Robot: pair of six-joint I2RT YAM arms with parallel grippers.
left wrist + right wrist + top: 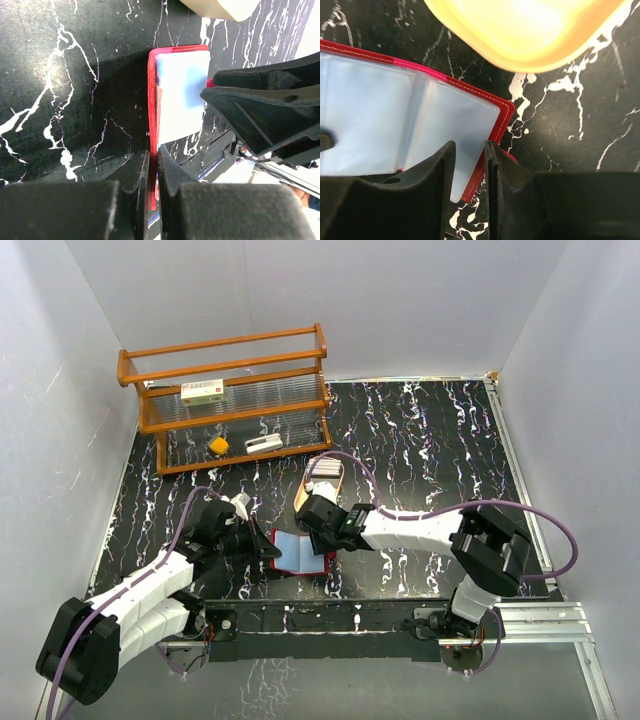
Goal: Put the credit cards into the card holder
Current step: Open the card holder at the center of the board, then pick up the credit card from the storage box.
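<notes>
The card holder (300, 552) lies open on the black marbled table, dark-red cover down and pale blue pockets up. My left gripper (265, 545) is shut on its left cover edge; in the left wrist view the red edge (153, 125) is pinched between the jaws of that gripper (154, 170). My right gripper (325, 532) hovers over the holder's right end. In the right wrist view this gripper (470, 145) is narrowly open and empty, with the holder's corner (465, 130) showing in the gap. The credit cards (322, 468) lie stacked in the tan tray (308, 488) just behind.
The tan tray's rim shows in the right wrist view (485, 50) and the left wrist view (220, 7). An orange shelf rack (235, 390) at the back left holds a white red-labelled box (202, 392), a yellow item (218, 446) and a small white item (263, 443). White walls enclose the table.
</notes>
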